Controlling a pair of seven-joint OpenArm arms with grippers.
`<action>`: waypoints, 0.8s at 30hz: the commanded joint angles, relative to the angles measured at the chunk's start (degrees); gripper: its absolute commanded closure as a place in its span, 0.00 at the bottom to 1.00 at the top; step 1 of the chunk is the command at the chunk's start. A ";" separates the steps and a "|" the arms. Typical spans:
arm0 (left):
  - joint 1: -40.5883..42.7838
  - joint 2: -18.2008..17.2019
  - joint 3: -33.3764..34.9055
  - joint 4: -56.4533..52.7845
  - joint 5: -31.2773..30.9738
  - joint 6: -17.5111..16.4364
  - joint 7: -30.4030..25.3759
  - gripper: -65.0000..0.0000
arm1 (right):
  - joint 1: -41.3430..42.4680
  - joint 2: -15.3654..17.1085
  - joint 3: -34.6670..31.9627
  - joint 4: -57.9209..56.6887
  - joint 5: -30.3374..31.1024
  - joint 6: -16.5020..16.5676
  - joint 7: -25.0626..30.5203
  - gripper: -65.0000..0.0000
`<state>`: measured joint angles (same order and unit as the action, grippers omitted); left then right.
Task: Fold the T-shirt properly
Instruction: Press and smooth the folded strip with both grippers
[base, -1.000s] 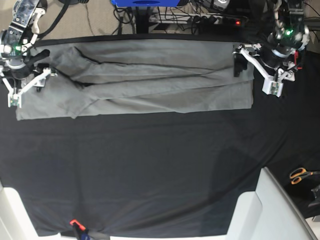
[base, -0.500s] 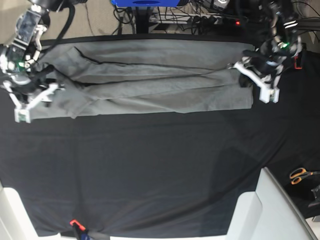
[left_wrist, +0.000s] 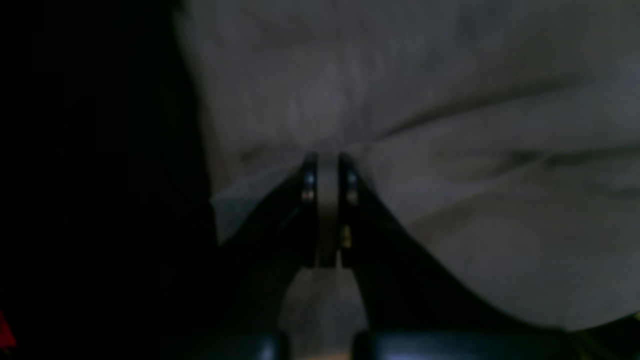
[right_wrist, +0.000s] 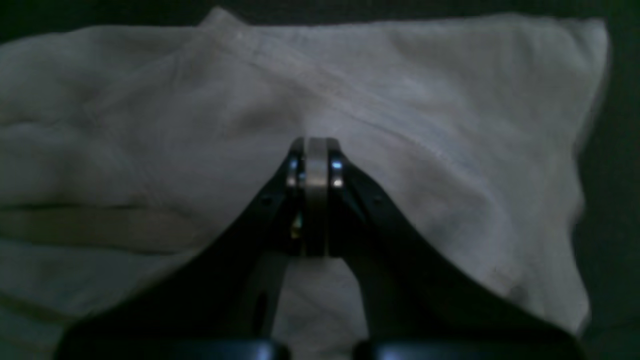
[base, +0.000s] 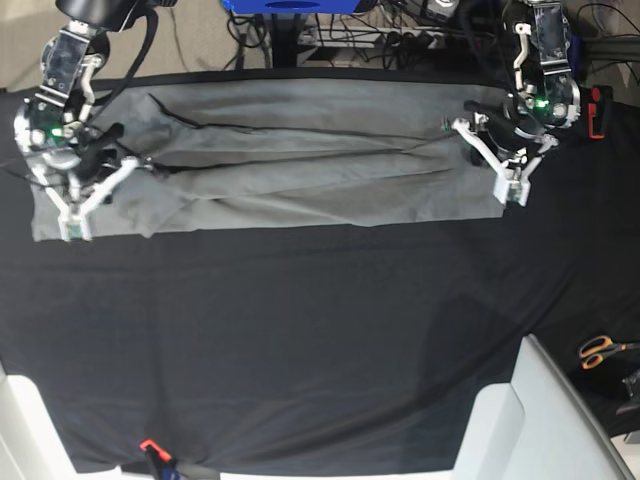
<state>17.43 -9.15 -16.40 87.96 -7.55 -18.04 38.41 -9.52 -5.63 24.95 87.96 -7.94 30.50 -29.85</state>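
The grey T-shirt (base: 300, 170) lies folded into a long band across the far part of the black table cloth (base: 300, 330). My left gripper (base: 482, 142) hovers over the band's right end. In the left wrist view its jaws (left_wrist: 327, 167) are shut, with creases in the T-shirt (left_wrist: 450, 100) running out from under the tips. My right gripper (base: 108, 168) hovers over the band's left end. In the right wrist view its jaws (right_wrist: 316, 147) are shut above the T-shirt (right_wrist: 425, 100) near a stitched seam.
Orange-handled scissors (base: 600, 350) lie at the right edge. White moulded parts (base: 540, 420) stand at the near right and near left corners. A red-tipped tool (base: 150, 447) lies at the front edge. Cables and a blue stand (base: 290, 6) are behind the table.
Both arms have moved inward from beside the shirt's ends to above the cloth. The left arm came in from the right, the right arm from the left, both from higher up.
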 joint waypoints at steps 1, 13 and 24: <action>-0.51 -1.36 0.27 -0.10 -0.40 0.15 -2.33 1.00 | -0.20 -0.04 -1.78 2.10 0.78 0.22 1.23 0.99; -0.86 -4.08 1.50 -3.79 -0.40 0.24 -4.00 1.00 | -0.81 0.13 -11.81 -1.85 0.69 -5.14 1.49 0.99; -0.95 -6.98 1.77 -3.96 -0.40 0.15 -4.00 1.00 | -3.98 0.05 -12.07 -2.29 0.69 -5.14 1.14 0.99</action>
<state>16.80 -15.29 -14.41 83.22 -7.75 -18.06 35.14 -14.09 -5.69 12.80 84.49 -7.64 25.45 -29.41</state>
